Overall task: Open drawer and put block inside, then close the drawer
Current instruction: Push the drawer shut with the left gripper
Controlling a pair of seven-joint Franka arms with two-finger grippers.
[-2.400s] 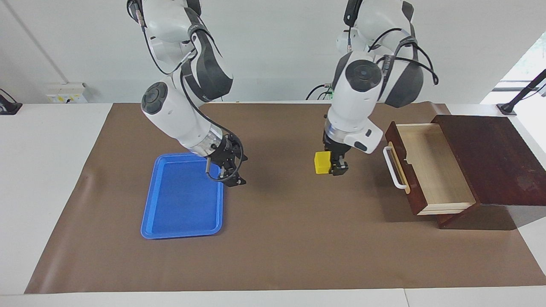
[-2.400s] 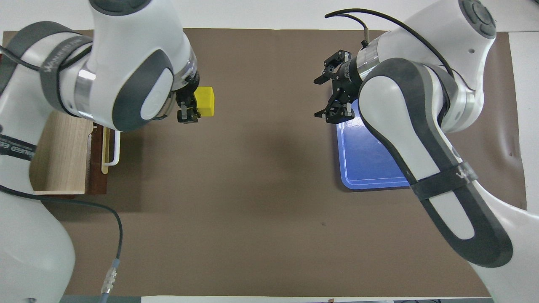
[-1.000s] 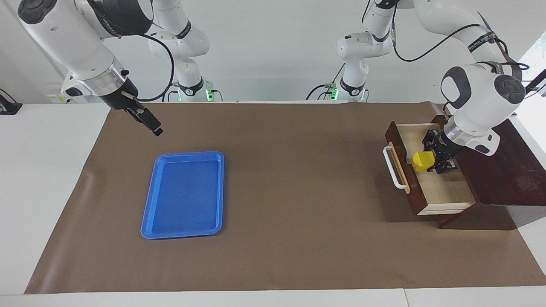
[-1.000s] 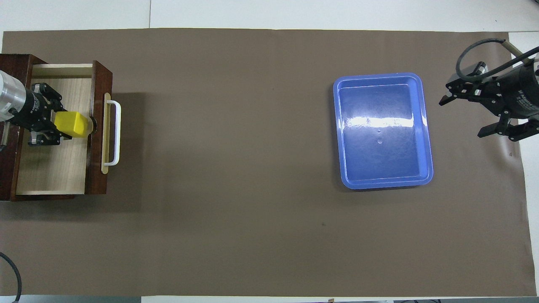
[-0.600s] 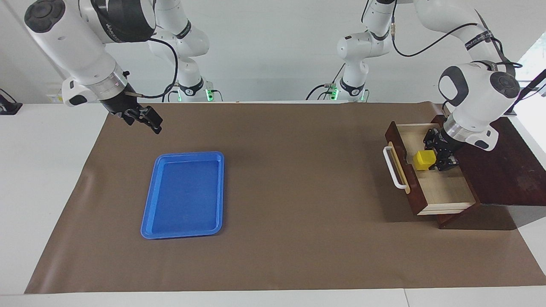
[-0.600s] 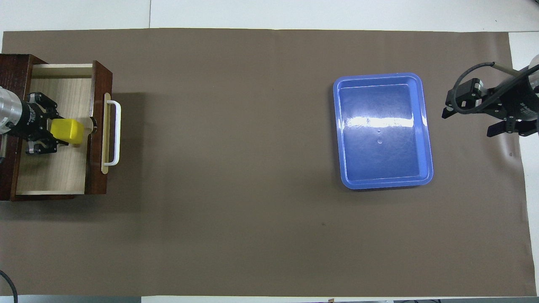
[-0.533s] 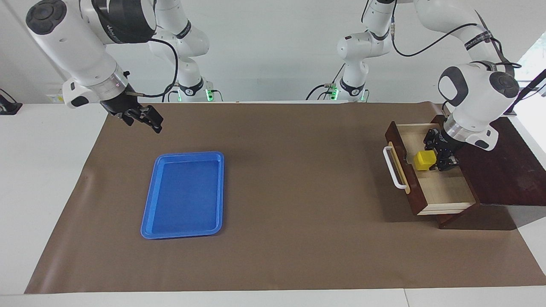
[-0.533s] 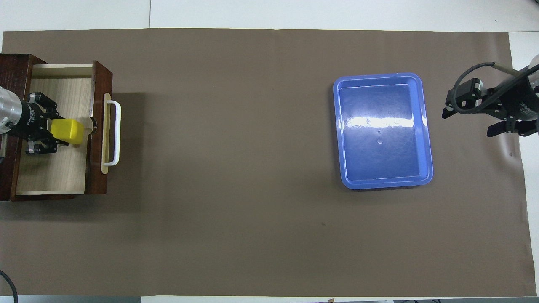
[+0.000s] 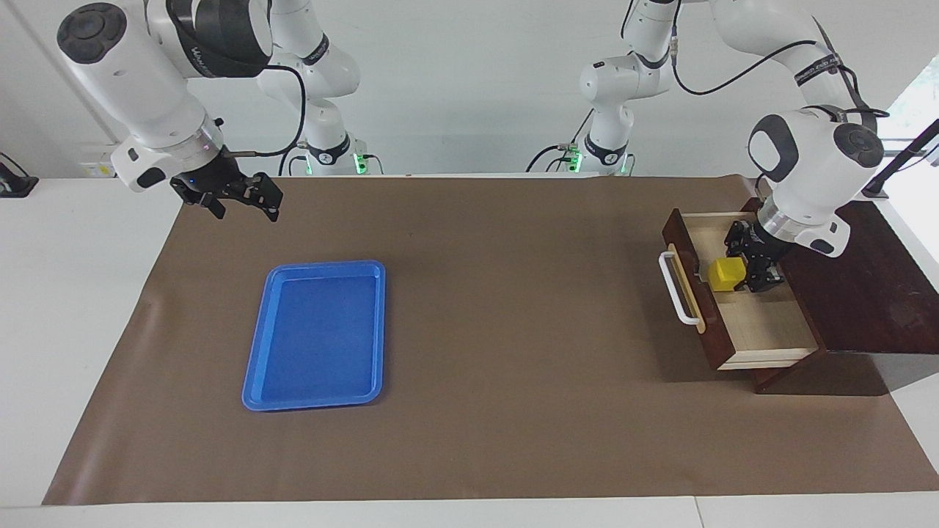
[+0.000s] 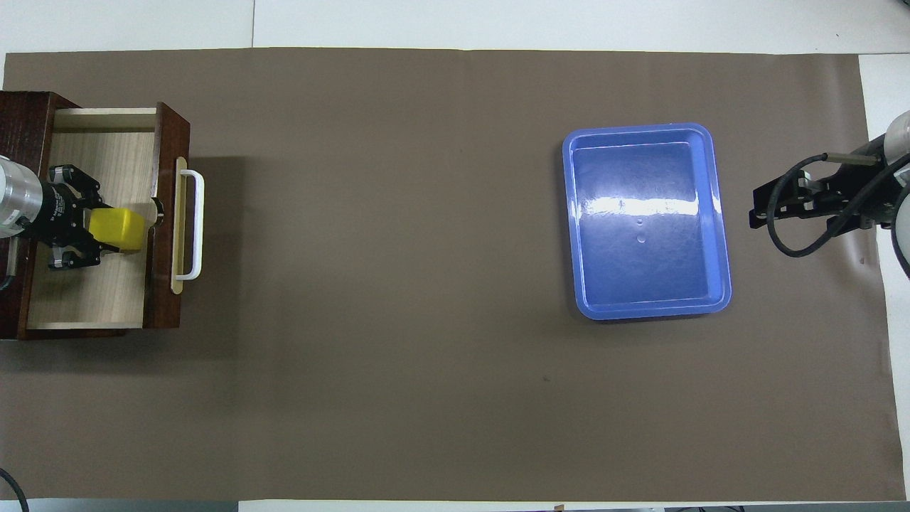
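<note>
The drawer (image 9: 763, 323) of the dark brown box (image 9: 858, 271) stands pulled open at the left arm's end of the table, its white handle (image 9: 678, 293) toward the table's middle. My left gripper (image 9: 741, 273) reaches down into the drawer, shut on the yellow block (image 9: 726, 273), just inside the drawer's front panel. I cannot tell whether the block touches the drawer's floor. In the overhead view the block (image 10: 116, 230) sits between the left gripper's (image 10: 106, 229) fingers over the pale interior (image 10: 85, 299). My right gripper (image 9: 246, 213) is open and empty, raised over the mat's corner.
A blue tray (image 9: 315, 337) lies empty on the brown mat toward the right arm's end; it also shows in the overhead view (image 10: 647, 220). The right gripper (image 10: 757, 210) hangs beside it, over the mat's edge. The brown mat (image 9: 499, 330) covers most of the table.
The left gripper carried the block from over the mat into the open drawer and has lowered it a little. The right gripper drew back from the tray toward the mat's corner and turned.
</note>
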